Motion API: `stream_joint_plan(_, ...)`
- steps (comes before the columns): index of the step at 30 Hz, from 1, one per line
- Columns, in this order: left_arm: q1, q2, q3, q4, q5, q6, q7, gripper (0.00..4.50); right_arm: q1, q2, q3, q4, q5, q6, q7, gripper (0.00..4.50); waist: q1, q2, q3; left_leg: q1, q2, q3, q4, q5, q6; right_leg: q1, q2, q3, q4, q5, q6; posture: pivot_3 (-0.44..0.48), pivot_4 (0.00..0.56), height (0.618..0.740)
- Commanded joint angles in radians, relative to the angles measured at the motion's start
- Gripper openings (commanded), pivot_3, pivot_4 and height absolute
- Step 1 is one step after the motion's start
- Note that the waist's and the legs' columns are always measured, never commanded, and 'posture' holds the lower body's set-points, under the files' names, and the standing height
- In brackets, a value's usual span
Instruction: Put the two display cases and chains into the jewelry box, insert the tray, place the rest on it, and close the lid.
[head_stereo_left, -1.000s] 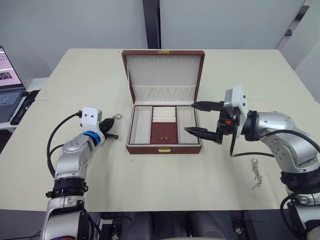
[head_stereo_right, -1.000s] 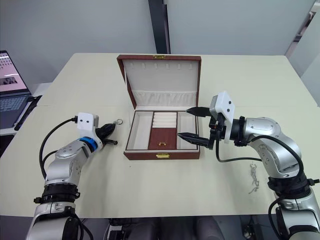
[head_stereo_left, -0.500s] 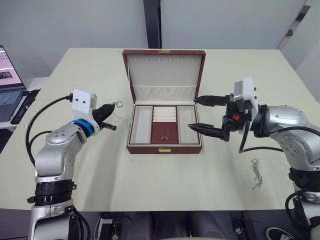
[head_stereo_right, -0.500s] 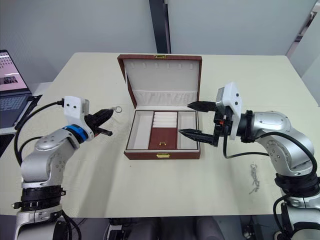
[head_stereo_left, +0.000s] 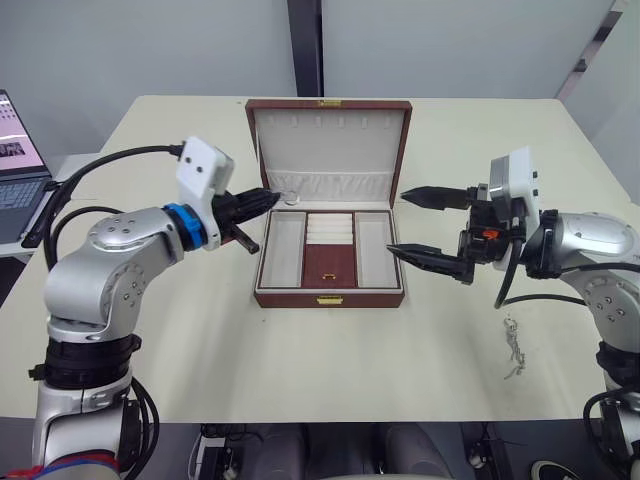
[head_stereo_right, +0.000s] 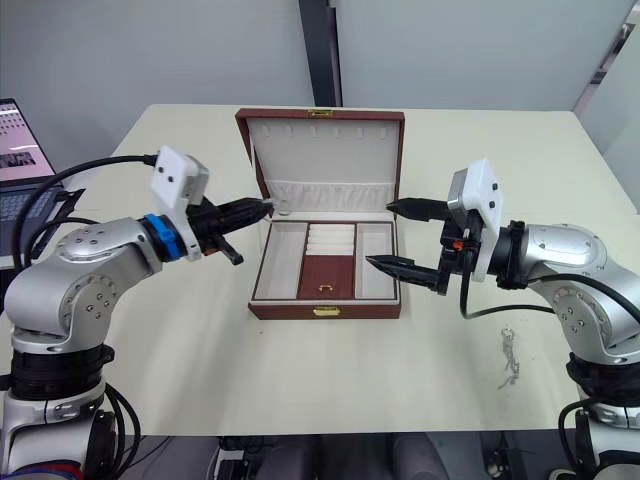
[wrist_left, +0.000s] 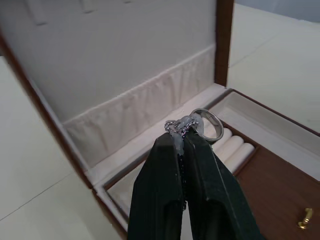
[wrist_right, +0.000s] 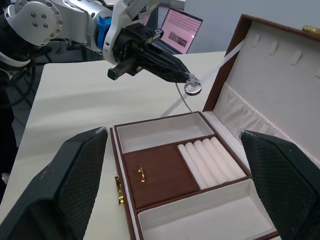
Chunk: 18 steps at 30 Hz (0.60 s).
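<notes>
The brown jewelry box (head_stereo_left: 328, 298) stands open mid-table, its lid (head_stereo_left: 327, 140) upright. The cream tray (head_stereo_left: 283, 250) sits inside with ring rolls (head_stereo_left: 329, 227) and a brown cover (head_stereo_left: 328, 264) with a gold handle. My left gripper (head_stereo_left: 275, 199) is shut on a silver ring (wrist_left: 207, 125) by a short bit of chain, held above the box's rear left corner. Just right of the box, my right gripper (head_stereo_left: 397, 222) hangs open and holds nothing. A silver chain (head_stereo_left: 513, 348) lies on the table at the right. The display cases are hidden.
A laptop (head_stereo_left: 15, 170) sits beyond the table's left edge. The table (head_stereo_left: 330, 360) is bare in front of the box and to its left. A dark post (head_stereo_left: 305, 45) rises behind the table.
My left arm has lifted and swung right, carrying the ring from the table left of the box to above its rear left corner. My right gripper has drawn back a little to the right.
</notes>
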Motion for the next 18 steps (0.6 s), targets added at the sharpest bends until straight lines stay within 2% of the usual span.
stream_joint_plan(1,0.003,0.026,-0.025,0.009,-0.003,-0.024,-0.061,0.05,0.011,-0.004,-0.039,-0.059,0.024,-0.002,-0.033,4.50,-0.001,0.000,0.000,0.000,0.000,0.000,0.000,0.000,0.000,0.000,0.000,0.000,0.000,0.000,0.000,0.000,0.150,0.740)
stream_joint_plan(7,0.041,0.042,-0.044,0.068,0.041,-0.056,-0.086,0.05,0.038,-0.007,-0.050,-0.088,0.039,0.003,-0.067,4.50,0.001,0.000,0.000,0.000,0.000,0.000,0.000,0.000,0.000,0.000,0.000,0.000,0.000,0.000,0.000,0.000,0.150,0.740)
stream_joint_plan(18,0.081,0.035,-0.030,0.084,0.043,-0.068,-0.099,0.05,0.051,-0.004,-0.038,-0.094,0.034,-0.005,-0.077,4.50,0.002,0.000,0.000,0.000,0.000,-0.001,0.000,0.000,0.000,0.000,0.000,0.000,0.000,0.000,0.000,0.000,0.150,0.740)
